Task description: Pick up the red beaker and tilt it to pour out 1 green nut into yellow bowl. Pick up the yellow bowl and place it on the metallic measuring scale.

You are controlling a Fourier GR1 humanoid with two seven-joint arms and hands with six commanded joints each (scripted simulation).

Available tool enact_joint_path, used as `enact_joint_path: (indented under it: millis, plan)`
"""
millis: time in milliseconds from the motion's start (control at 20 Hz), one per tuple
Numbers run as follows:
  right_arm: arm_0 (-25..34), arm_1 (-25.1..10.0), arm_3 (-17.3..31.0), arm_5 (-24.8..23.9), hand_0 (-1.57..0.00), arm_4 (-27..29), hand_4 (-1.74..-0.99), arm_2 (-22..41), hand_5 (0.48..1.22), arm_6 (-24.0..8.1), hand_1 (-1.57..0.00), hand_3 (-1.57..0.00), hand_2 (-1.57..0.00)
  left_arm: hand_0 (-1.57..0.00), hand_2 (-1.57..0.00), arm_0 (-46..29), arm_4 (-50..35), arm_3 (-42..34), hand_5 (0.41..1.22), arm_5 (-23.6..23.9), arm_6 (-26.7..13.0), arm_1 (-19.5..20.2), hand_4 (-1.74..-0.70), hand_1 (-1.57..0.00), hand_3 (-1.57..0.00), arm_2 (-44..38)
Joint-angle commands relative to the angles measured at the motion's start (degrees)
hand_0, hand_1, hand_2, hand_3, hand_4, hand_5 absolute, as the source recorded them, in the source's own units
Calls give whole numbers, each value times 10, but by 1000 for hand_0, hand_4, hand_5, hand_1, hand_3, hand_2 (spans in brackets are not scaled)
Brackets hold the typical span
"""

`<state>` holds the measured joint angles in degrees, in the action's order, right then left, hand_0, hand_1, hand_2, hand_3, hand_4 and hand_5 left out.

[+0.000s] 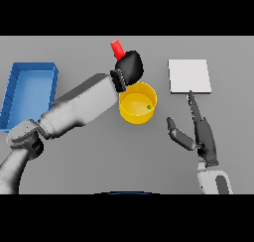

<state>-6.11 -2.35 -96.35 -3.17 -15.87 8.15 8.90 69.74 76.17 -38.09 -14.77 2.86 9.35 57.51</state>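
Observation:
My left hand [130, 66] is shut on the red beaker [117, 48], holding it above the far rim of the yellow bowl [130, 113]. Most of the beaker is hidden behind the hand; only its red upper end shows. A small green nut [149, 107] lies inside the bowl near its right wall. The metallic measuring scale [189, 76] is a flat pale square to the right of the bowl. My right hand [198, 132] is open just below the scale, fingers straight and pointing toward it, thumb spread to the left.
A blue bin [15, 94] stands at the left edge of the grey table. My left forearm [79, 107] stretches diagonally between the bin and the bowl.

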Motion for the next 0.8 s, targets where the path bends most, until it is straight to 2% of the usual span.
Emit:
enact_joint_path:
  millis: [0, 150, 350, 400, 450, 550, 600, 750]
  plan:
    - [-1, 0, -1, -1, 1, -1, -1082, 0, 677, 8, 1, 1, 1, -1571, -1571, 8, 9, 6, 1221, -2, 7, -4, -1734, -1571, -1571, 9]
    - [13, -2, 6, -3, 1, 0, -1063, -5, 673, 0, 1, 1, 1, -1571, -1571, 32, 38, 20, 1221, -11, 39, -12, -1733, -1571, -1571, 42]
    - [9, -3, -8, -4, 1, -7, -1047, 1, 681, 1, 1, 1, 1, -1571, -1571, 52, 66, 45, 1221, -30, 39, -43, -1728, -1571, -1571, 66]
    - [10, -5, -2, -3, 1, -9, -1041, 1, 683, -1, 1, 1, 1, -1571, -1571, 62, 71, 50, 1221, -27, 50, -43, -1728, -1571, -1571, 70]
    - [5, -3, -2, -2, 1, -8, -1035, 3, 685, 3, 1, 1, 1, -1571, -1571, 71, 71, 50, 1221, -35, 60, -35, -1728, -1571, -1571, 68]
    - [8, -3, 3, -6, 1, -10, -1035, 0, 684, -6, 1, 1, 1, -1571, -1571, 93, 58, 58, 1221, -2, 72, -29, -1726, -1571, -1571, 43]
    - [7, -5, 5, -4, 1, -7, -1035, -1, 685, 9, 1, 1, 1, -1571, -1571, 108, 55, 71, 1221, 3, 76, -23, -1726, -1571, -1571, 33]
    - [9, -4, 4, -14, 1, -20, -1023, 1, 682, 10, 1, 1, 1, -1571, -1571, 147, 34, 100, 1221, 10, 77, 0, -1728, -1571, -1571, -8]
